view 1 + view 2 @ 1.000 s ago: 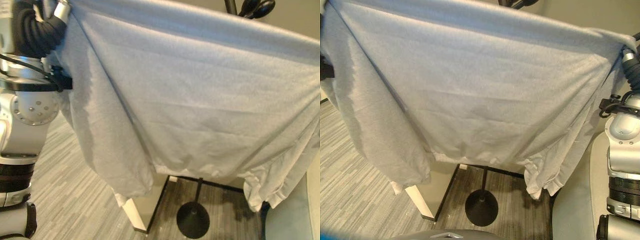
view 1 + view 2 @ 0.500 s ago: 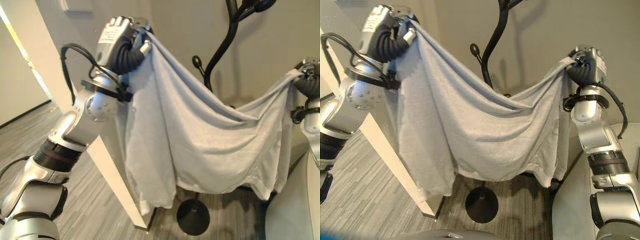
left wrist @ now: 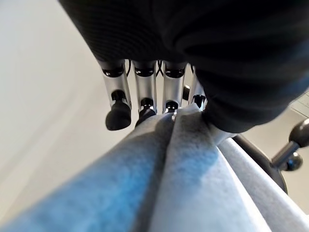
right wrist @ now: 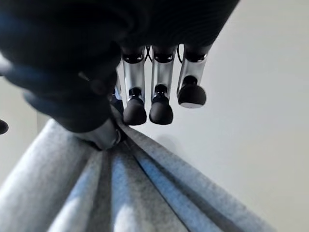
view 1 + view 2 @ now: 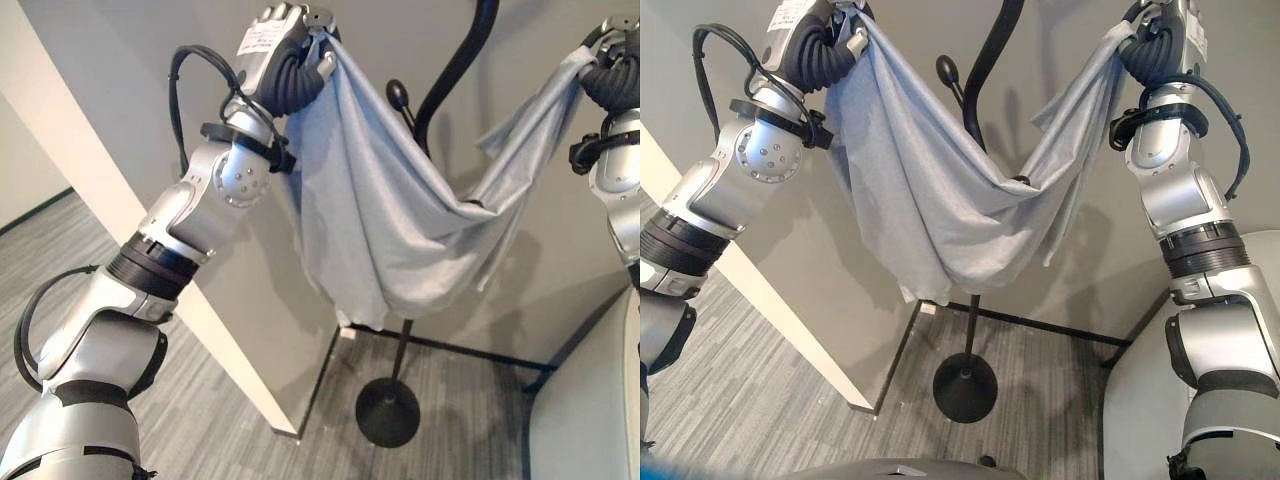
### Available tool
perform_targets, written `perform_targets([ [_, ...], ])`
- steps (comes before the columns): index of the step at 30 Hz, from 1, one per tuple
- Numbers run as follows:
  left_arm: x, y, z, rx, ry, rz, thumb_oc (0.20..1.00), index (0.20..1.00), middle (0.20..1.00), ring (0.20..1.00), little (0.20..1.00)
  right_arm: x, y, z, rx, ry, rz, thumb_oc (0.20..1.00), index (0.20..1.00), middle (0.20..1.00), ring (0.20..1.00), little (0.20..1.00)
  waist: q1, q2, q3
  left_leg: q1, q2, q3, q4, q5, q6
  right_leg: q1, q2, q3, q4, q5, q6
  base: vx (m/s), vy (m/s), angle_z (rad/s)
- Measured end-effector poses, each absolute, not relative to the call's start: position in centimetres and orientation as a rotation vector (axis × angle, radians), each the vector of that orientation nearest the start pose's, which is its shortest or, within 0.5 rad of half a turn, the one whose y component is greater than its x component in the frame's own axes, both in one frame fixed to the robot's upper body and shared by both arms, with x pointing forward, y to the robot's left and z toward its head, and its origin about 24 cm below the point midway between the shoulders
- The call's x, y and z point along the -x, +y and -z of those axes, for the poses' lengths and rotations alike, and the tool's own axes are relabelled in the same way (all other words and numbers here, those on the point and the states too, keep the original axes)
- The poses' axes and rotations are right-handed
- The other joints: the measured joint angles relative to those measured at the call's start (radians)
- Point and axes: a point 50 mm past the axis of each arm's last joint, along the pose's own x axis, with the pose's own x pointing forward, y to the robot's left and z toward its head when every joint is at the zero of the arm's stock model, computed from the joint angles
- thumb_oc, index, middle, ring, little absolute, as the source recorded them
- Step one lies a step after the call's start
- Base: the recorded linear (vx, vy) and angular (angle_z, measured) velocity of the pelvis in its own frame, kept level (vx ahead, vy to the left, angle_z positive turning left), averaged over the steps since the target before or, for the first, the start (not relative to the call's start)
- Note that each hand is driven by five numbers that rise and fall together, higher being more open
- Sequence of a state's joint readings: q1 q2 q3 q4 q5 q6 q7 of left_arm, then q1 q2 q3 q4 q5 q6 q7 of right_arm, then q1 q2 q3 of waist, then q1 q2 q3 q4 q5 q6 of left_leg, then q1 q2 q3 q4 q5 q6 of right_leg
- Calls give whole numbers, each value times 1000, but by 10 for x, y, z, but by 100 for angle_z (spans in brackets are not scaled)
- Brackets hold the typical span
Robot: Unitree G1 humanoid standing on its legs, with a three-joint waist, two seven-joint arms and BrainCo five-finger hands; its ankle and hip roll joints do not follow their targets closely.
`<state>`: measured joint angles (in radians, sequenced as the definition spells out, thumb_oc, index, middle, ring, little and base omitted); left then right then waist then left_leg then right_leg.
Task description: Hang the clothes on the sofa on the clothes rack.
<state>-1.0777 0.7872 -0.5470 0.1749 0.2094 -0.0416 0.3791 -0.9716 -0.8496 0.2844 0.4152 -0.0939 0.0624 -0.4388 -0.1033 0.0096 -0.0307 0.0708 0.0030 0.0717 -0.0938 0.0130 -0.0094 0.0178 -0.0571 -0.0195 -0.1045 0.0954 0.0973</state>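
Change: a second ago the grey T-shirt was stretched taut across both eye views, hiding nearly everything; half a second ago it sagged in a wide curve between the hands; now it hangs in a deep narrow swag, with the whole clothes rack and its round base visible behind and below it.
Meaning: my reading is that the shirt is held clear of the sofa and brought up to the rack, but not yet hung; its lowest fold lies at or against the curved black pole, and contact cannot be confirmed.
Left hand: raised high at 11 o'clock in the eye views, arm reaching up and forward; fingers curled with one corner of the shirt bunched in their grip, as the left wrist view confirms.
Right hand: raised to similar height at 1 o'clock, forearm near vertical; fingers closed on the opposite corner.
Shirt: slung between both hands, its middle drooping toward 6 o'clock in front of the pole.
Rack knob: just behind the cloth's upper edge.
Next: likely drape over a branch.
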Motion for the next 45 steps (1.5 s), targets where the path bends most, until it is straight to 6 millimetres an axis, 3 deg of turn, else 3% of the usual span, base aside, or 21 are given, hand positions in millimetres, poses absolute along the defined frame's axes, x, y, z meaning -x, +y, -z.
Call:
perform_targets([
  [6,-333,133,-321,-1012,-1024,-104,200,200,200,200,200,-346,-253,-315,810,-686,565,200,200,200,200,200,-1,0,2,-3,1,-6,-5,0,0,0,0,-7,-1,-3,1,-1,-3,1],
  [13,-317,127,-332,-966,-1111,-96,200,200,200,200,200,-316,-262,-318,708,-806,630,200,200,200,200,200,-3,1,7,-1,0,-10,-5,0,0,3,0,-11,0,-3,1,0,0,0],
  [15,-312,137,-335,-926,-1121,-140,200,200,200,200,200,-306,-270,-305,662,-799,661,200,200,200,200,200,-5,0,7,3,0,-9,-5,0,0,6,0,-10,0,-3,1,0,0,0],
  [17,-308,150,-329,-896,-1097,-180,200,200,200,200,200,-302,-278,-279,656,-726,665,200,200,200,200,200,-7,-1,8,6,0,-4,-5,0,0,7,0,-4,0,-1,-1,-12,31,-7],
  [19,-306,167,-299,-843,-1006,-205,200,200,200,200,200,-294,-279,-239,620,-637,645,200,200,200,200,200,-9,-5,14,10,0,0,-5,0,-1,6,0,0,-1,-5,3,-7,26,-8],
  [23,-295,186,-259,-747,-886,-244,200,200,200,200,200,-279,-274,-203,609,-556,618,200,200,200,200,200,-11,-11,37,20,-1,6,-5,-2,-3,11,-1,7,-1,-8,-1,-2,9,-6],
  [28,-292,186,-257,-747,-888,-235,200,200,200,200,200,-280,-266,-200,662,-556,558,200,200,200,200,200,-14,-13,41,23,-2,9,-5,0,0,13,0,12,-1,-6,-2,0,0,0],
  [30,-282,194,-251,-767,-876,-262,200,200,200,200,200,-269,-262,-193,710,-552,530,200,200,200,200,200,-23,-12,41,35,2,12,-4,0,0,25,3,16,-1,0,-7,20,9,-7],
  [37,-277,193,-255,-759,-907,-271,200,200,200,200,200,-254,-264,-219,762,-682,620,200,200,200,200,200,-28,-5,37,42,5,24,-5,-3,-4,25,4,26,-1,-6,-1,5,4,-4],
  [45,-264,182,-266,-738,-993,-244,200,200,200,200,200,-250,-264,-223,746,-717,654,200,200,200,200,200,-31,-2,34,45,4,27,-5,-3,-3,27,6,30,-1,-4,-3,0,0,0],
])
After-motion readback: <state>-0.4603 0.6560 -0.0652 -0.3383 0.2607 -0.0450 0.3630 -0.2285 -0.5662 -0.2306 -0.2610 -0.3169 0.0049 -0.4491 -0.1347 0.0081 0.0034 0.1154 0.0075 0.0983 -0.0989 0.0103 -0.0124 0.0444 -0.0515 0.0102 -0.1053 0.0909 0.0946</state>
